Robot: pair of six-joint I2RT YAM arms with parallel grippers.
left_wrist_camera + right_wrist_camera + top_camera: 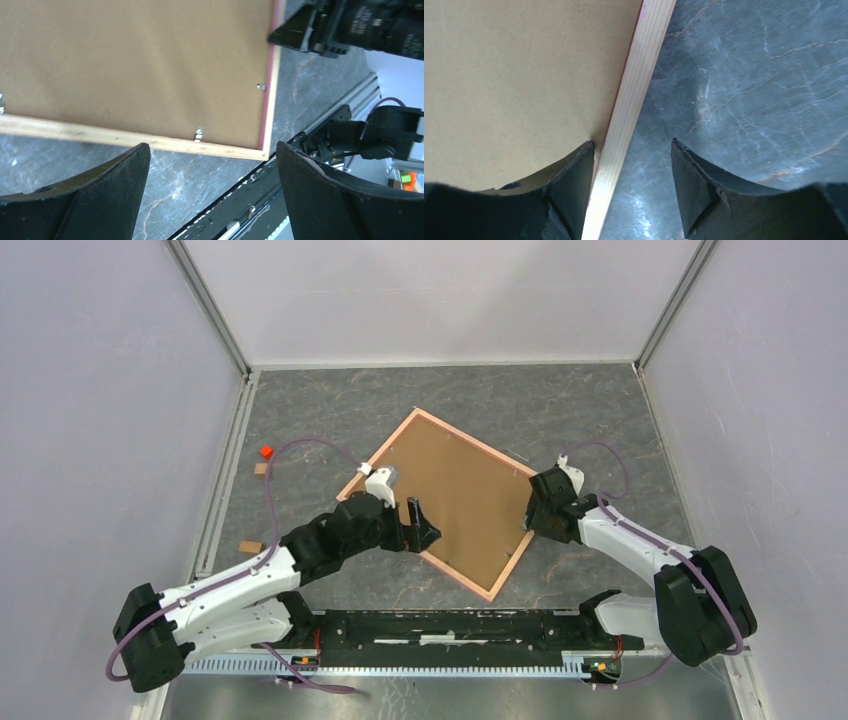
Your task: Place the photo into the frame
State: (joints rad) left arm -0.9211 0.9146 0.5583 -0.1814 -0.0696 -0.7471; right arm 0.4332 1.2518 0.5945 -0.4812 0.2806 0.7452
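- right claw (633, 144) first: jaws part open and straddling the frame (644, 70) rail on the right-hand side, inner finger just beside the rail over the backing board (514, 75), outer finger over bare table (764, 75) with a clear gap to the wood, so I'd call it around the rail, not clamped on it
- the rail runs straight through that gap, lined up with the fingers, which is the relation the next move hangs on: pinch and it has the edge
- left claw (212, 147): jaws as wide as they go, nothing in them, hanging over the near-left rail not far from the near corner; can't say for sure it's clear of the wood, but it looks to be above it
- the frame lies flat, back side up, mid-table and turned like a diamond; its long axis looks to run from far-left to near-right, with the brown board sitting inside the rails and a couple of small metal tabs (199, 133) along the edge
- the photo: not in sight in any view; if it's under the board I can't tell from here
- both arms are at the frame, one on each side, but my guess is the right one is better placed to grab, left free to work the tabs
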